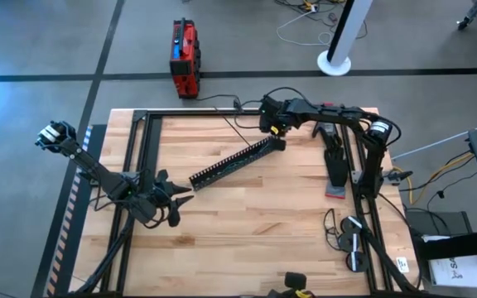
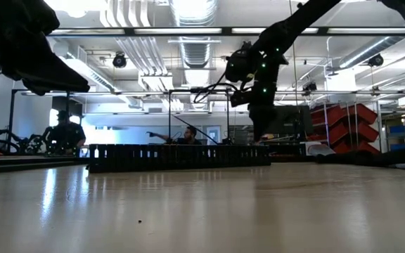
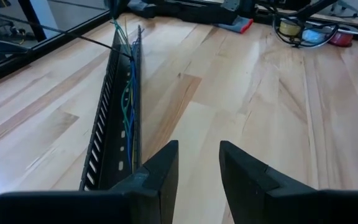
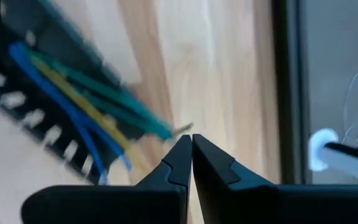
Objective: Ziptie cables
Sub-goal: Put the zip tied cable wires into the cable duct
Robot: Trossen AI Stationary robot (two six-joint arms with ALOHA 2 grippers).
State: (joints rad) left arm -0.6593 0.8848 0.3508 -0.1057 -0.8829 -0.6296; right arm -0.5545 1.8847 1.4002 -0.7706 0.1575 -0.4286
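The thin blue, green and yellow cables (image 4: 73,102) lie in the long black slotted channel (image 1: 237,162), zip-tied, with the right gripper (image 4: 191,146) closed empty at its far end and the left gripper (image 3: 197,163) narrowly open at its near end.

High view looks straight down over the whole table (image 1: 247,215). Low view sits at tabletop level, facing the room. 2 wrist views look closely along the slotted black tray (image 3: 114,130), which all 4 share.

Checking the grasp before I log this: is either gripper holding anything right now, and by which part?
Nothing is held. The right gripper is shut and empty just past the cables' ends; the left gripper is open beside the slotted black duct.
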